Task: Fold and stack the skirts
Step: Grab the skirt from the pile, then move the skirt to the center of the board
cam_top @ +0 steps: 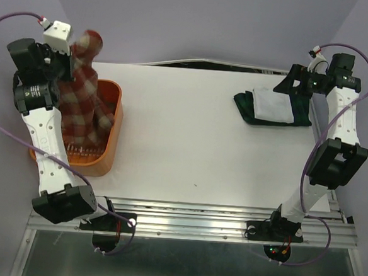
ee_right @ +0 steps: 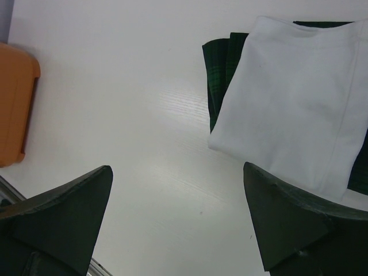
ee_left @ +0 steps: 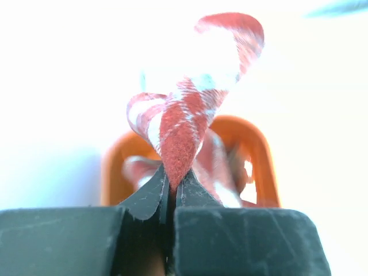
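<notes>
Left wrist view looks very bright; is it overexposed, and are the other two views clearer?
Left wrist: yes, the background is blown out to white; the red-and-tan plaid skirt in the left end effector is fairly sharp, the orange basket behind it blurred. Right wrist: evenly lit, white skirt and table in focus. Top external: even light, soft shadows, no glare.

In the top view the red-and-tan plaid skirt and the left arm cover most of the inside of the orange basket. The white skirt lies over the dark plaid skirt, so only its border shows. In the left wrist view the basket is blurred and the top of the red-and-tan plaid skirt fades into white glare. In the right wrist view the left edge cuts the basket, and the right edge cuts the white skirt.
</notes>
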